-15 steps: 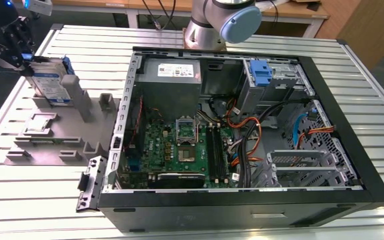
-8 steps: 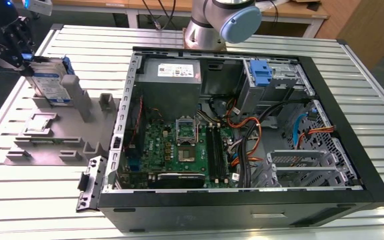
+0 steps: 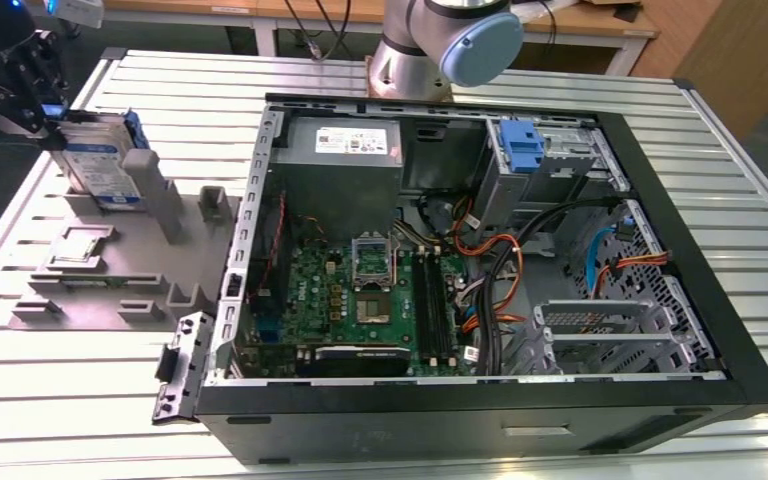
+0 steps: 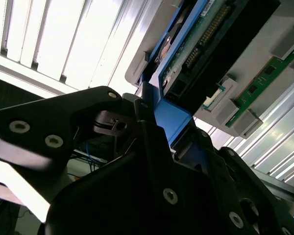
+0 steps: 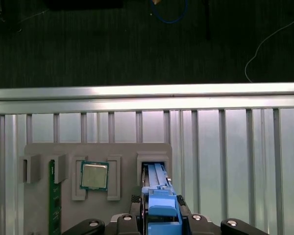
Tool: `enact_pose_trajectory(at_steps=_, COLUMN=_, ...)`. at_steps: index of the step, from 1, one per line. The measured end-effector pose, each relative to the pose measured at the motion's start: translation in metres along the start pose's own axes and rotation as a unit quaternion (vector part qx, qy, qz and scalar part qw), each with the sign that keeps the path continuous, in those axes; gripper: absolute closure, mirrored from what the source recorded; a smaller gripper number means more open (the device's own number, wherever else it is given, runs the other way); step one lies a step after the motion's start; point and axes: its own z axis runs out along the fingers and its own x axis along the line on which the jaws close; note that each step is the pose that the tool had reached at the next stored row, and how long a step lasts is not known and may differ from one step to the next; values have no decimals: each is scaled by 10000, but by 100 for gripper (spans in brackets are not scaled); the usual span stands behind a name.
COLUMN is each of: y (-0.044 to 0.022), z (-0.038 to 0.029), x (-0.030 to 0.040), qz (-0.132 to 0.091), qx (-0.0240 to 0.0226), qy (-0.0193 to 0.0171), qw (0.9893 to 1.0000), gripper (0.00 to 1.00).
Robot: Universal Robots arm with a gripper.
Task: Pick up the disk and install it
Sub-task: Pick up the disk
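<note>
Blue plastic is what I have hold of: in the first wrist view my gripper (image 5: 159, 223) is pinched on the carrier rail at the end of the disk (image 5: 158, 193), one jaw on each side. Just beyond my jaws the disk stands on edge, its far end reaching down into a slot of the grey holder (image 5: 39, 152). I cannot tell whether it has come free of that slot. A processor (image 5: 94, 175) and a memory stick (image 5: 52, 196) sit in neighbouring pockets.

So I judge the grasp made and the lift barely begun, if at all. Farther off, at the exterior view's right, the open computer case (image 3: 704, 330) lies well apart from me. Its drive cage (image 3: 564, 150), with a blue bracket (image 3: 524, 145), has no disk from me yet. The carrying and installing are not yet done.
</note>
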Motion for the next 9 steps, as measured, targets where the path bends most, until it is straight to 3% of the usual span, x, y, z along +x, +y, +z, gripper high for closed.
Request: enact_pose_trajectory(at_steps=9, y=0, z=-22, x=0, qz=0, qx=-1, qy=0, qw=10000, gripper=63)
